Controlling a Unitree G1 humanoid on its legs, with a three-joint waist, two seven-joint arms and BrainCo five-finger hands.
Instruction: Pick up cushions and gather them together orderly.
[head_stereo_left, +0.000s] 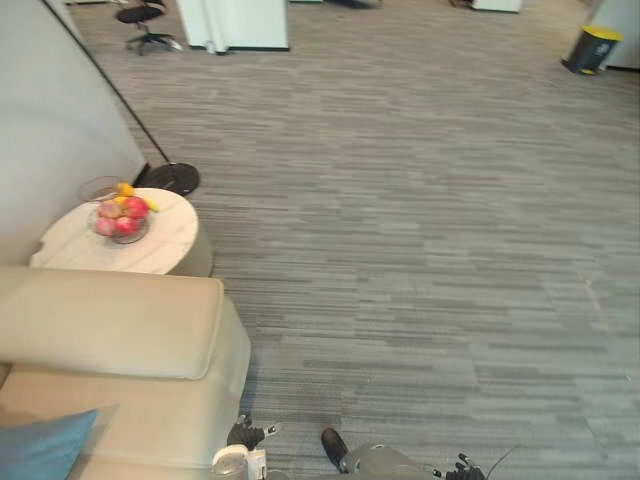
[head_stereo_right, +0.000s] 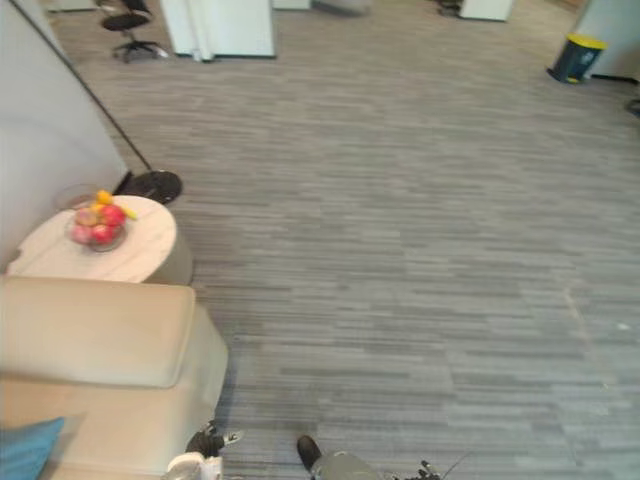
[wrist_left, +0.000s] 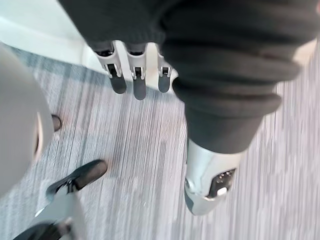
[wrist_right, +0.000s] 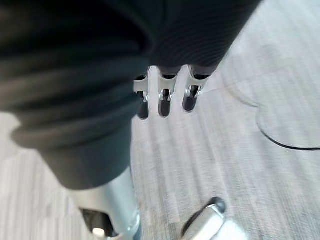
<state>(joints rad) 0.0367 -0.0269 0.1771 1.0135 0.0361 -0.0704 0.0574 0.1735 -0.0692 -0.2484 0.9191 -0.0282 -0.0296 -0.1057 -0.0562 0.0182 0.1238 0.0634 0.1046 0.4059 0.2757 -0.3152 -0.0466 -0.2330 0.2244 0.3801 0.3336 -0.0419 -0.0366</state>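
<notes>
Grey carpet (head_stereo_left: 420, 250) in long woven streaks of light and dark covered the open floor, running back to a white cabinet (head_stereo_left: 235, 22), a black office chair (head_stereo_left: 145, 20) cut off by the top edge, and a dark bin (head_stereo_left: 590, 48) with a yellow lid. At the near left stood a cream sofa (head_stereo_left: 120, 320), smooth and leather-like, with a thick rounded armrest. 1 teal cushion (head_stereo_left: 40, 450), of soft matte cloth, lay on the sofa seat in the lower left corner; just a pointed corner of it was in frame, so its full shape could not be told. Beside the armrest stood a round side table (head_stereo_left: 150, 250) with a pale marbled top, bearing a clear glass bowl (head_stereo_left: 120, 225) of red and yellow fruit too small to name. A thin black lamp pole (head_stereo_left: 110, 90) slanted down along the plain wall (head_stereo_left: 50, 120) to a flat round base (head_stereo_left: 172, 178); its head was out of frame.

The left hand (wrist_left: 139, 82) hung just off the sofa's front corner with its fingers straight and slightly apart, thumb out to one side, carpet beyond them. The right hand (wrist_right: 164, 102) hung low over the carpet in the same relaxed spread, well apart from the cushion
</notes>
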